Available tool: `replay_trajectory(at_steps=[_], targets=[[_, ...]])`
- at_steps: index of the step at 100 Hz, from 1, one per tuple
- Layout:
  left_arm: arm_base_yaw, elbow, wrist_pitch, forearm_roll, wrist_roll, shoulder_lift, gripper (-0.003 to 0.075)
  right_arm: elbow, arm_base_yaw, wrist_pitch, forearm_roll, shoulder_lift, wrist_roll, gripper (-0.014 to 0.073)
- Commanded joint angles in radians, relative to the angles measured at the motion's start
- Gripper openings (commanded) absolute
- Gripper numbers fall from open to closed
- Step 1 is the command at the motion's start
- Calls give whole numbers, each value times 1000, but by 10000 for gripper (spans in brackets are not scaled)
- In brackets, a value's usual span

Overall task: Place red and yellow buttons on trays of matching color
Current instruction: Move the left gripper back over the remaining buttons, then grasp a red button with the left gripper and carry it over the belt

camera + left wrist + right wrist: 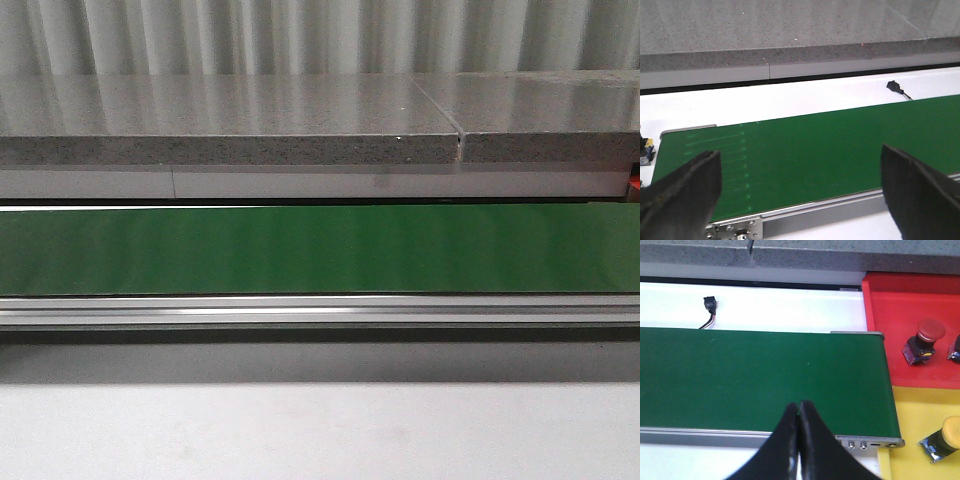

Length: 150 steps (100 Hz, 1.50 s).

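Observation:
In the right wrist view a red button [926, 339] stands on the red tray [890, 305], with a second dark object [955, 348] cut off at the frame edge beside it. A yellow button [946, 438] lies tilted on the yellow tray [910, 415]. My right gripper [799, 404] is shut on nothing, hovering over the near edge of the green conveyor belt [765, 375], apart from both trays. My left gripper [800, 152] is open and empty above the belt [815, 145]. Neither gripper shows in the front view.
A grey stone counter [230, 120] runs behind the belt [320, 250]. A small black connector with a wire [709, 305] lies on the white strip behind the belt. A small dark object with yellow and blue bits [646, 149] sits just off the belt's end.

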<state>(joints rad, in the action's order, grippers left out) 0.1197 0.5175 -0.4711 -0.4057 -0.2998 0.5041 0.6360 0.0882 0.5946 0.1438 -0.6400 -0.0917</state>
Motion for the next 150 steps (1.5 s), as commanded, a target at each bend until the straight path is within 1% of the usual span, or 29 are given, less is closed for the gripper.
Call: replay_trajectory(at_steps=[1, 12, 26, 36, 41, 62, 74, 98, 150], targets=[[-22, 50, 90, 36, 148, 32, 628, 25, 1, -65, 2, 4, -9, -67], [-87, 111, 89, 114, 300, 97, 628, 25, 1, -65, 2, 4, -9, -67], [-219, 215, 63, 118, 371, 230, 627, 25, 1, -65, 2, 4, -9, -67], [-331, 261, 57, 87, 381, 340, 627, 25, 1, -65, 2, 4, -9, -67], [-370, 276, 50, 75, 381, 393, 627, 25, 1, -65, 2, 4, -9, -67], [-473, 335, 29, 61, 381, 630, 627, 25, 1, -65, 2, 4, -9, -67], [-495, 373, 22, 54, 381, 757, 627, 25, 1, -65, 2, 4, -9, -67], [-496, 468, 16, 52, 381, 956, 627, 25, 1, -65, 2, 4, -9, -67], [-496, 601, 16, 52, 381, 1181, 618, 25, 1, -65, 2, 4, -9, -67]])
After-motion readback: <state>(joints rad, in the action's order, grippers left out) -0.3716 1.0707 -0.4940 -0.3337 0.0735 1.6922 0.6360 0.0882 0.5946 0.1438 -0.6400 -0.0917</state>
